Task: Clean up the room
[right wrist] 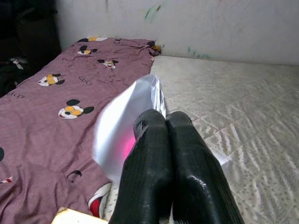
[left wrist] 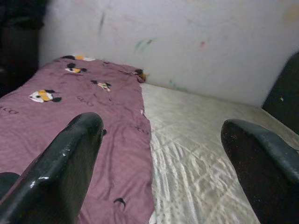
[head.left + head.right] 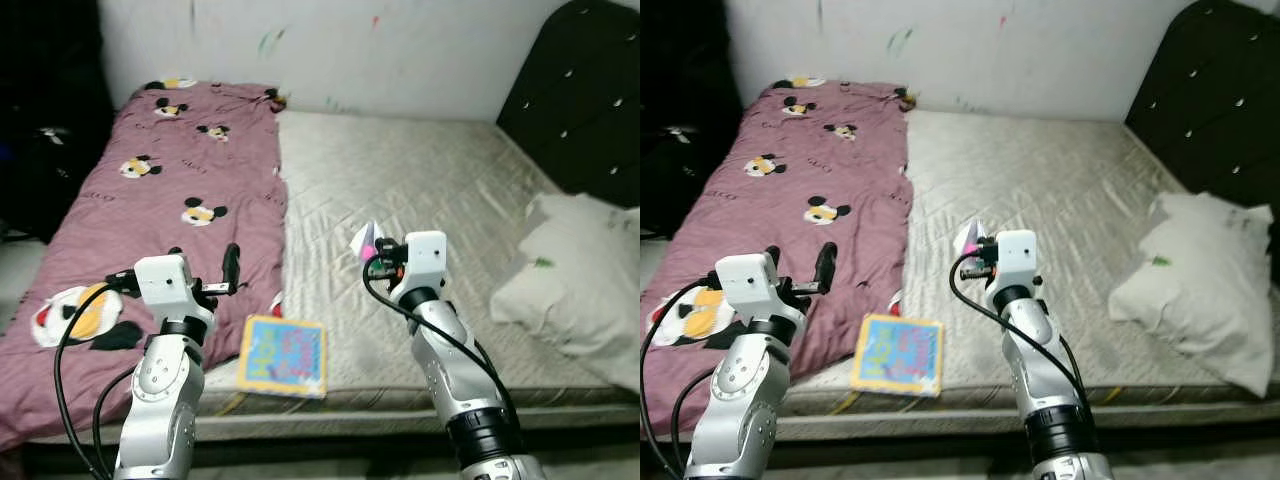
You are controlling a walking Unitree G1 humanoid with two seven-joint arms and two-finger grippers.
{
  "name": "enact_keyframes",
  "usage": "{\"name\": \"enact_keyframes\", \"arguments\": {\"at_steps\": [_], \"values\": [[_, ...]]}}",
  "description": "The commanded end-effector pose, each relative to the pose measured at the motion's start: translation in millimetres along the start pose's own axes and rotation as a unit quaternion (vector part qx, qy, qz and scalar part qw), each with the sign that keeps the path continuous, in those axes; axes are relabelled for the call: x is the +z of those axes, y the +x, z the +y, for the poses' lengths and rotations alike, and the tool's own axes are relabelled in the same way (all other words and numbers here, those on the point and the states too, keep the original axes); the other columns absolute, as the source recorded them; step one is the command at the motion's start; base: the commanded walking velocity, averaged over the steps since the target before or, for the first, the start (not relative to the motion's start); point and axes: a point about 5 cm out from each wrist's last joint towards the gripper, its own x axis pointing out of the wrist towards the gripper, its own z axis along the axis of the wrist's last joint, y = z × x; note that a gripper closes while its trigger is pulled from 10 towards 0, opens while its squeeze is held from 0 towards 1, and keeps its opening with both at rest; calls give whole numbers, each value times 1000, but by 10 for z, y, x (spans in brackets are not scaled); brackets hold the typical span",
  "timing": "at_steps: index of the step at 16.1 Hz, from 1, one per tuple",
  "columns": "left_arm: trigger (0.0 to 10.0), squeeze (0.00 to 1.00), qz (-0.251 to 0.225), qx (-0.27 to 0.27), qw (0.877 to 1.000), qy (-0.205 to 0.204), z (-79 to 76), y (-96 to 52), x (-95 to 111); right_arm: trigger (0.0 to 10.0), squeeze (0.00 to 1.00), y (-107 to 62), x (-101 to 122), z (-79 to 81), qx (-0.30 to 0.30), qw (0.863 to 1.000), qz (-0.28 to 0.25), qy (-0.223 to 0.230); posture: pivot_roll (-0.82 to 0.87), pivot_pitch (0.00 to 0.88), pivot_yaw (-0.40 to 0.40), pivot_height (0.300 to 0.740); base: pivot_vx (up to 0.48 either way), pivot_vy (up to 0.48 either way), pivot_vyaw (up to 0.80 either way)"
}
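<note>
On the big bed, from the head views: right gripper (image 3: 368, 246) pinched tight on a small shiny silver-and-pink wrapper (image 3: 362, 238), up above the grey quilted mattress (image 3: 400, 180). Left gripper (image 3: 218, 272) wide open, holding nothing, over the purple mouse-print blanket (image 3: 170, 180). Flat yellow-and-blue picture book (image 3: 283, 357) lying near the front edge, not picked up yet. White pillow (image 3: 575, 280) off to the right.

Left wrist: two black fingers (image 2: 70, 158) far apart.

Right wrist: fingers (image 1: 154, 154) squeezed together on the wrapper (image 1: 121, 128).

Probably just started; wrapper to bin, book left.

Right end effector (image 3: 978, 247) pinching a silvery wrapper (image 3: 969, 236) above the mattress (image 3: 1060, 190), book (image 3: 897, 355) nearby.
</note>
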Motion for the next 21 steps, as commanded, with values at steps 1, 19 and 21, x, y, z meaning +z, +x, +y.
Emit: {"name": "enact_keyframes", "arguments": {"at_steps": [1, 19, 21], "values": [[10000, 0, -5, -23, 1000, -7, -92, 3, 21, 10000, 0, -21, -34, -96, -17, 1000, 9, 3, -44, 24, -61, 740, 0, 0, 0], [10000, 0, 5, -25, 1000, 15, -137, -1, -26, 10000, 0, -7, -18, -156, -26, 1000, 5, -4, -42, 29, -59, 740, 231, 0, 0], [10000, 0, 4, -25, 1000, 13, -131, -3, -26, 10000, 0, -7, 2, -182, -31, 1000, 0, -2, -44, 30, -58, 740, 0, 0, 0]]}}
